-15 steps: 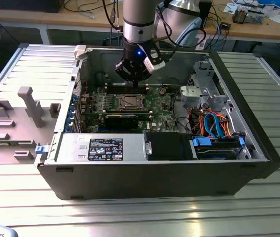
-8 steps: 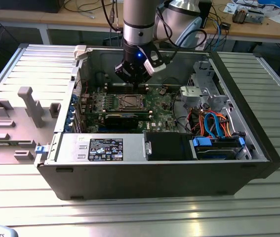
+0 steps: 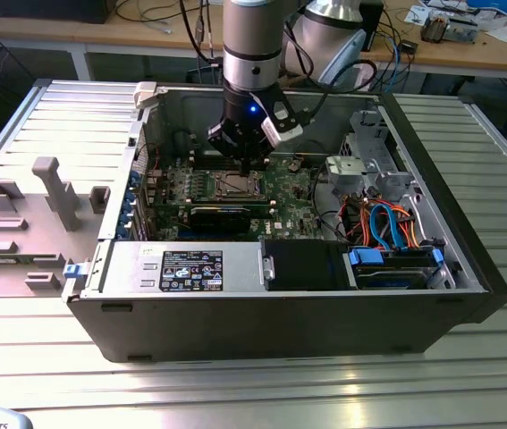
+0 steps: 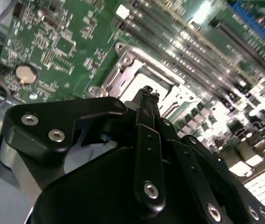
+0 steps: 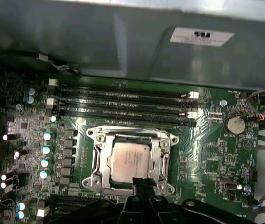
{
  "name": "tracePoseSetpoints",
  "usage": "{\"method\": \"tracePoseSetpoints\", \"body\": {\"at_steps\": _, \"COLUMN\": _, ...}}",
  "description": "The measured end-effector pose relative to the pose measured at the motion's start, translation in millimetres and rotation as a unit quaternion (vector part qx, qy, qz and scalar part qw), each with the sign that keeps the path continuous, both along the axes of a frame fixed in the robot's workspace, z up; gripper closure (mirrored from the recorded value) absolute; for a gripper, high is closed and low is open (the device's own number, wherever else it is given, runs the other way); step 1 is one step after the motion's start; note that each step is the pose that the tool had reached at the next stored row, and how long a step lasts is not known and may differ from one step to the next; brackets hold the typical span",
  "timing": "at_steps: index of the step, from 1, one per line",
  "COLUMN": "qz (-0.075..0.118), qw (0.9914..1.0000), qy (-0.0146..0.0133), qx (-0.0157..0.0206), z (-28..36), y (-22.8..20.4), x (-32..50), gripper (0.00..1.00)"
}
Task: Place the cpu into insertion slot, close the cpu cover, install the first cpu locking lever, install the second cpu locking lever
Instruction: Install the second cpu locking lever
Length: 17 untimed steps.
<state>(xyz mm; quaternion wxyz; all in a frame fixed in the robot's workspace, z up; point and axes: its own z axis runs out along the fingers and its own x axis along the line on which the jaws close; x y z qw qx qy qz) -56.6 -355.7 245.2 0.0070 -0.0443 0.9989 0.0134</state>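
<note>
Silvery-tan cpu (image 5: 130,161) is sitting in the insertion slot (image 5: 99,161) under the lowered cpu cover (image 5: 162,161) | green circuit board (image 5: 207,154) is lying inside the open computer case (image 3: 235,322) | black tool (image 5: 140,183) is hovering at the socket's edge, fingers pinched together, grasping nothing
</note>
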Motion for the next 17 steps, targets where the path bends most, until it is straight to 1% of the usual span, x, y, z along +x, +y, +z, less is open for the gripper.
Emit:
{"method": "tracePoseSetpoints", "body": {"at_steps": 2, "qz": 0.0, "qw": 1.0, "qy": 0.0, "qx": 0.0, "z": -0.4, "y": -4.6, "x": 0.0, "gripper": 0.89}}
{"method": "tracePoseSetpoints", "body": {"at_steps": 4, "qz": 0.0, "qw": 1.0, "qy": -0.0001, "qx": 0.0007, "z": -2.1, "y": -14.2, "x": -0.4, "gripper": 0.89}}
{"method": "tracePoseSetpoints", "body": {"at_steps": 5, "qz": 0.0, "qw": 1.0, "qy": 0.0, "qx": 0.0009, "z": -2.7, "y": -18.1, "x": -0.9, "gripper": 0.89}}
{"method": "tracePoseSetpoints", "body": {"at_steps": 6, "qz": 0.0, "qw": 1.0, "qy": 0.0, "qx": 0.0009, "z": -2.9, "y": -20.1, "x": -1.1, "gripper": 0.89}}
{"method": "tracePoseSetpoints", "body": {"at_steps": 7, "qz": 0.0, "qw": 1.0, "qy": 0.0, "qx": 0.0012, "z": -3.6, "y": -23.8, "x": -1.6, "gripper": 0.89}}
{"method": "tracePoseSetpoints", "body": {"at_steps": 8, "qz": 0.0, "qw": 1.0, "qy": 0.0, "qx": 0.0016, "z": -4.0, "y": -25.0, "x": -2.0, "gripper": 0.89}}
{"method": "tracePoseSetpoints", "body": {"at_steps": 17, "qz": 0.0, "qw": 1.0, "qy": 0.0, "qx": 0.0014, "z": -5.8, "y": -25.3, "x": -2.4, "gripper": 0.89}}
